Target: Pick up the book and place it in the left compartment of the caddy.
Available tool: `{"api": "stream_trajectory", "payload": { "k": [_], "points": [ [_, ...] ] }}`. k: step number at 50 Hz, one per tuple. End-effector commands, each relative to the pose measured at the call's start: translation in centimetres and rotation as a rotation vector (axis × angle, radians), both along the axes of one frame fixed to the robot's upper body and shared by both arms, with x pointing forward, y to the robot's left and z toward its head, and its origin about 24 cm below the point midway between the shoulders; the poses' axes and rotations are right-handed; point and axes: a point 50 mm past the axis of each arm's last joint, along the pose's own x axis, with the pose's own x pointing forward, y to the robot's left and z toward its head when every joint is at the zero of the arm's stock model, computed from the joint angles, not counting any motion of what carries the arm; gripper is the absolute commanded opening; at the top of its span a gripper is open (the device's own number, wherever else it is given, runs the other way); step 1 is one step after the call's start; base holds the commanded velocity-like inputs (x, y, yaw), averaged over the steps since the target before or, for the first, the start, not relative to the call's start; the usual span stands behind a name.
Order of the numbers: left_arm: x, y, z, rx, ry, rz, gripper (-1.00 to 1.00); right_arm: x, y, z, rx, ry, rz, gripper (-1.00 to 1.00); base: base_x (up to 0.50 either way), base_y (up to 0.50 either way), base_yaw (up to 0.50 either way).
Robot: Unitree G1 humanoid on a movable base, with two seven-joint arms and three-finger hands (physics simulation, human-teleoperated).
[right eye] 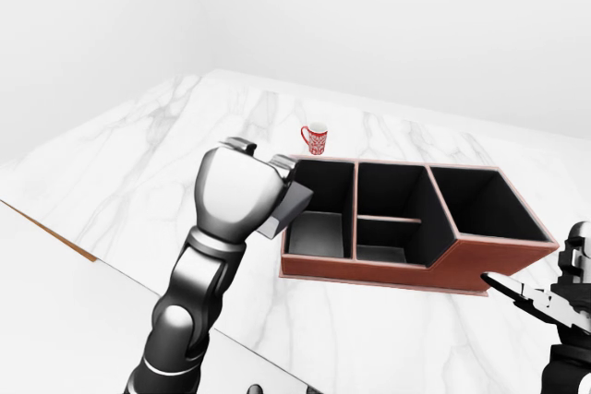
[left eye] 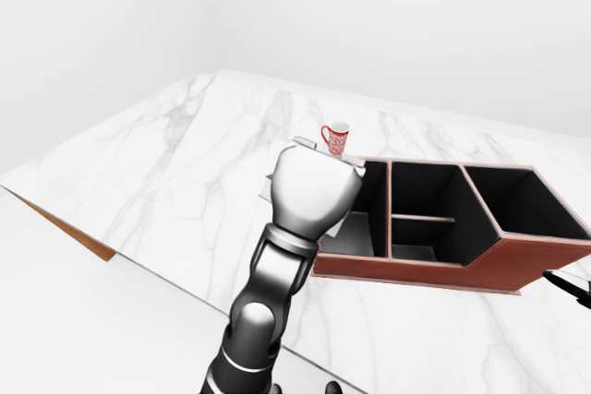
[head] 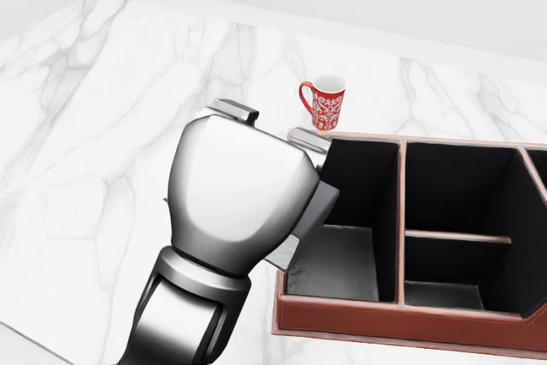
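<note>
- One left hand [head: 244,194] gripped the grey book [right eye: 294,202], tilted over the caddy's [head: 402,318] left compartment rim.
- Red mug [head: 324,102] stood at twelve o'clock.
- Right hand [right eye: 540,300] waited, grip unclear.
</note>
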Motion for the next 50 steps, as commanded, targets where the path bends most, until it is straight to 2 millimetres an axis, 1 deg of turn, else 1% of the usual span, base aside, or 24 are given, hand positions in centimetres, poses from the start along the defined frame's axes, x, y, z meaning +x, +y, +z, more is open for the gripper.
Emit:
{"api": "stream_trajectory", "payload": {
  "k": [1,3,9,14,23,31,35,50],
  "points": [
    [-1.7,-1.0,-0.2,0.031,-0.097,-0.007,-1.0,0.0,0.0,0.0,0.001,0.001,-0.003,1.0,0.0,0.0,0.0],
    [-1.8,-1.1,-0.4,0.029,-0.091,-0.016,-1.0,0.2,0.0,-0.2,0.007,0.007,0.0,1.0,0.0,0.0,0.0],
    [-2.4,-1.6,-1.0,0.059,-0.108,-0.028,-1.0,0.0,0.0,0.0,0.0,-0.002,-0.002,1.0,0.0,0.0,0.0],
    [-2.6,-1.7,-1.1,0.058,-0.112,-0.036,-1.0,0.0,0.0,0.0,0.002,0.0,-0.001,1.0,0.0,0.0,0.0],
    [-3.8,-2.4,-1.9,0.075,-0.115,-0.085,-1.0,0.0,0.0,-0.1,0.003,0.001,-0.001,1.0,0.0,0.0,0.0],
    [-4.2,-2.5,-2.2,0.074,-0.105,-0.101,-1.0,0.0,0.0,0.0,0.002,-0.002,-0.001,1.0,0.0,0.0,0.0],
    [-4.5,-2.7,-2.6,0.081,-0.095,-0.122,-1.0,0.0,0.0,0.1,-0.001,-0.006,-0.001,1.0,0.0,0.0,0.0],
    [-4.1,-2.1,-2.5,0.046,-0.064,-0.116,-1.0,0.0,0.0,0.0,0.003,-0.005,-0.003,1.0,0.0,0.0,0.0]
  ]
}}
